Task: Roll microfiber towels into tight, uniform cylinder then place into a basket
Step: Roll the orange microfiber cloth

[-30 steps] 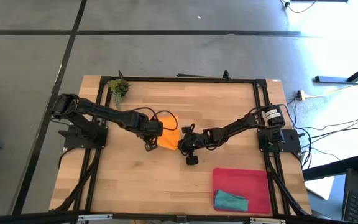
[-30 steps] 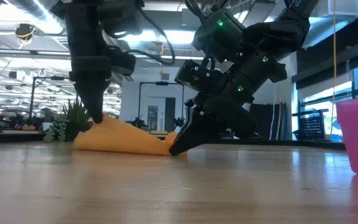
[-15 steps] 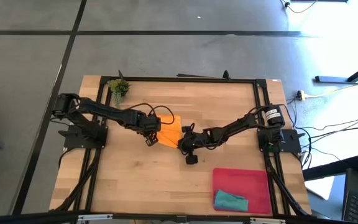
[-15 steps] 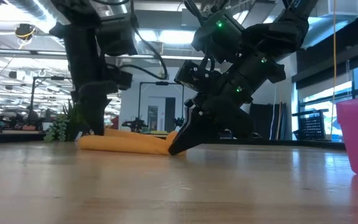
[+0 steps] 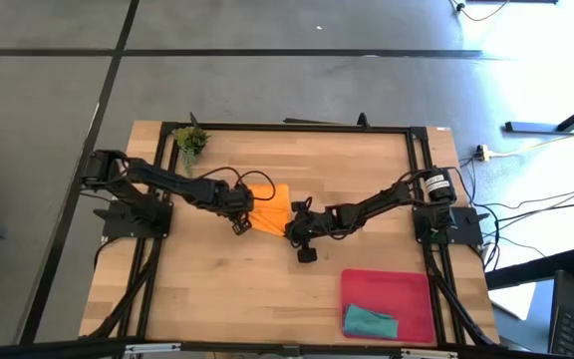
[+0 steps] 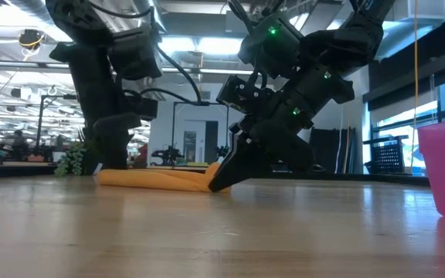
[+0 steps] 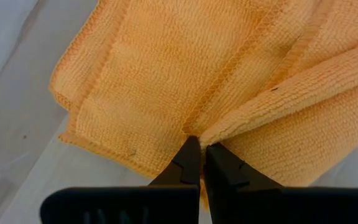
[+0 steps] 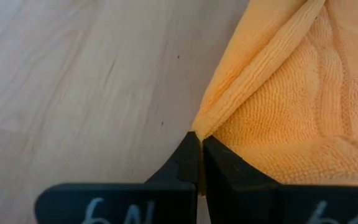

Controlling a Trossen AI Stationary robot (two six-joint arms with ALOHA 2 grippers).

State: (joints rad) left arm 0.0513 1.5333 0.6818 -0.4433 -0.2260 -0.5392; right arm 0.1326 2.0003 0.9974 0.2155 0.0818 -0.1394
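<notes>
One basket (image 5: 388, 293), a shallow red-pink tray, sits at the table's near right corner, and in its near left corner lies a crumpled teal towel (image 5: 370, 322) (the rest of the tray floor is bare). Well apart from it, at the middle of the table (image 5: 217, 289), the orange towel (image 5: 273, 210) lies folded flat on the wood. The left gripper (image 5: 244, 221) is at the towel's left edge, fingers pressed together on a fold of the cloth; its wrist view shows the two dark fingers (image 7: 188, 163) clenched on a raised ridge of orange fabric. The right gripper (image 5: 294, 232) is at the towel's right edge, its fingers (image 8: 190, 158) likewise pinched shut on a corner fold. In the low view the towel (image 6: 157, 178) lies low between the two arms. A small green plant (image 5: 190, 141) stands at the far left corner. Bare wood lies open in front of the towel and toward the basket.
</notes>
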